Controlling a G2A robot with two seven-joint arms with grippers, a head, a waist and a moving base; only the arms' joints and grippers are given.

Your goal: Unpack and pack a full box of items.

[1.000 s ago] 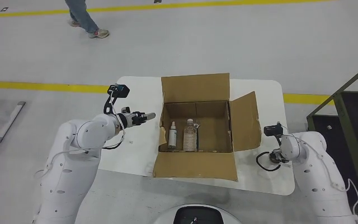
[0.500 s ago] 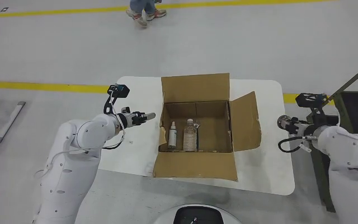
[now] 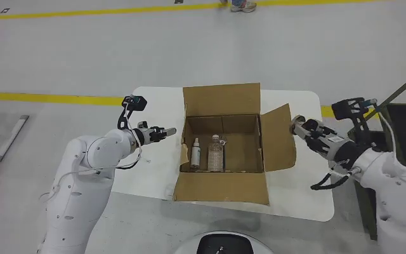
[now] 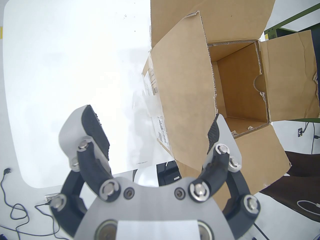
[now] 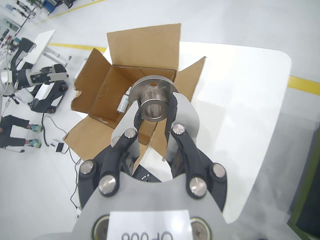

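Note:
An open cardboard box (image 3: 222, 184) stands in the middle of the white table (image 3: 152, 178), flaps spread. Inside it lie a small white spray bottle (image 3: 195, 153) and a clear water bottle (image 3: 216, 153). My right gripper (image 5: 154, 112) is shut on a round metal flange part (image 5: 153, 94). In the top view that gripper (image 3: 302, 127) hangs above the box's right flap. My left gripper (image 4: 155, 123) is open and holds nothing, level with the box's left wall (image 4: 185, 101); in the top view the left gripper (image 3: 166, 133) sits just left of the box.
The box's right flap (image 3: 279, 138) leans outward under the right arm. A dark green frame (image 3: 374, 127) stands off the table's right edge. Bare table lies left of the box. Cables (image 4: 15, 208) run on the floor.
The right arm rose from the table's right edge and swung toward the box, now carrying the metal part above the right flap. The left arm has not moved.

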